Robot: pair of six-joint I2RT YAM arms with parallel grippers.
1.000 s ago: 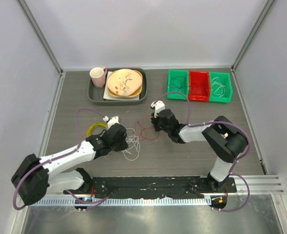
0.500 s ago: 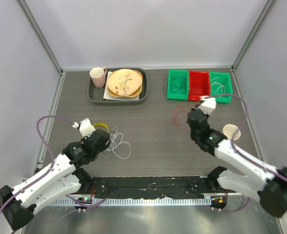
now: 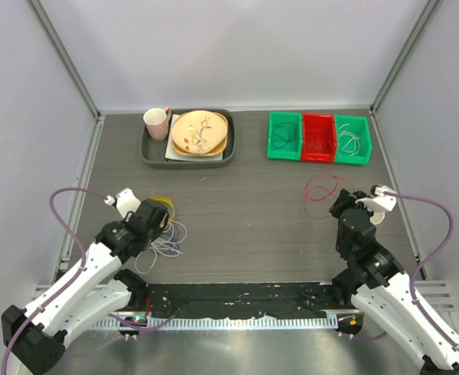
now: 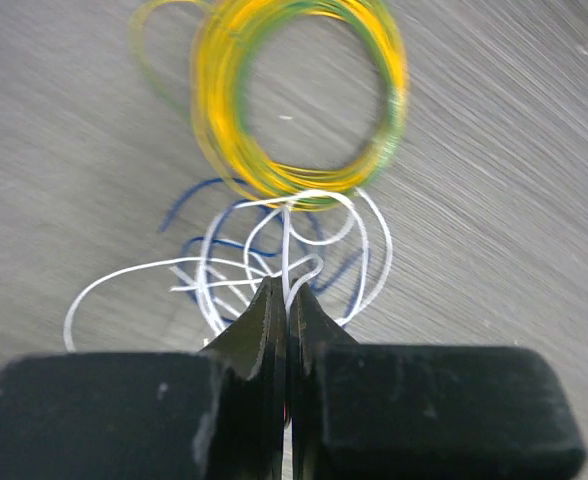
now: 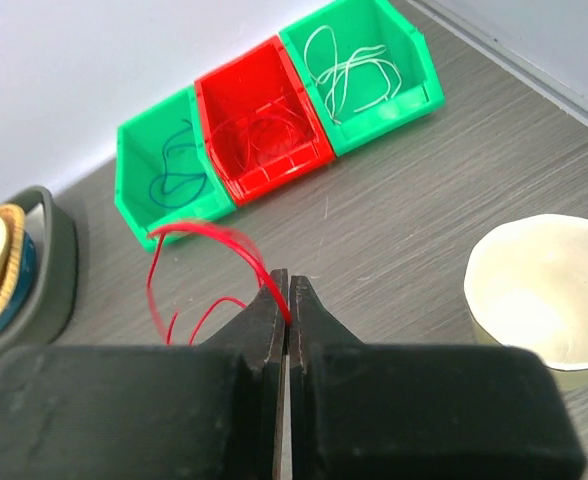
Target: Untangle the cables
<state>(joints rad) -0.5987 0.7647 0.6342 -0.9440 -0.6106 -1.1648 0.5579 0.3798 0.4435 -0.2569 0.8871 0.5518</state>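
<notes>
Left gripper (image 4: 286, 300) pinches a white cable (image 4: 214, 265) near the yellow wire ring (image 4: 217, 100); right gripper (image 5: 285, 290) clenches a red cable (image 5: 214, 235).

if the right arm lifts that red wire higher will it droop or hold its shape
Probably droops: the red cable is hair-thin and arcs loosely from the shut right end effector. Likely very light. It could slip, being pinched only at the tips.

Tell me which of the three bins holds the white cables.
The green bin at the row's right end. The red bin in the middle holds red cables, the left green bin a dark blue cable.
</notes>
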